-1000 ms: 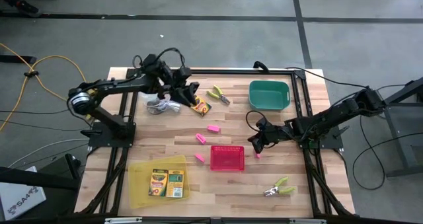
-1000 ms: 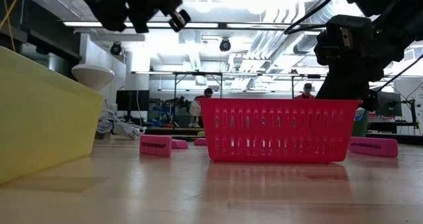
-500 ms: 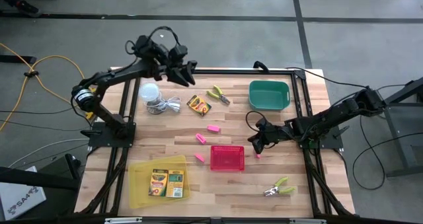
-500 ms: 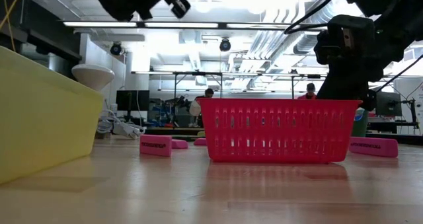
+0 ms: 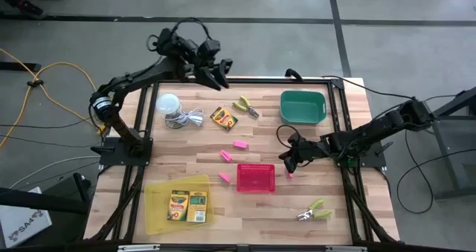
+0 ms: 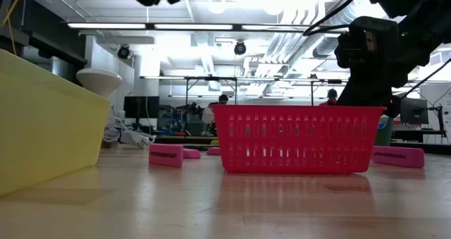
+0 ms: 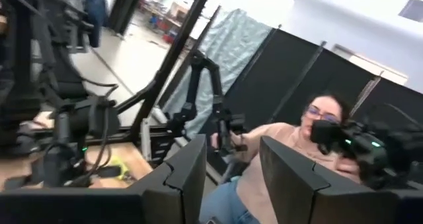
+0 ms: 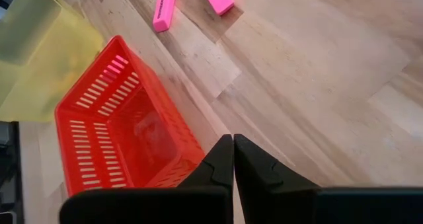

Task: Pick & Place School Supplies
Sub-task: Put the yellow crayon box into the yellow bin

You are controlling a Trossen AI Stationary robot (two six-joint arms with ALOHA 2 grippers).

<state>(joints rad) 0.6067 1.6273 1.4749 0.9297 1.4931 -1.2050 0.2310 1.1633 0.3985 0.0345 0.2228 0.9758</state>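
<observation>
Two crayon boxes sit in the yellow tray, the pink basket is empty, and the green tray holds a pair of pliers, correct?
Not quite: the green tray is empty, as the high view shows. Both pliers lie on the table, one pair left of that tray, the other near the front edge. The crayon boxes and the empty pink basket are right.

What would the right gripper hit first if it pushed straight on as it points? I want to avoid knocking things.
Probably bare tabletop first; the shut right gripper points down at wood beside the pink basket, though depth is unclear.
</observation>
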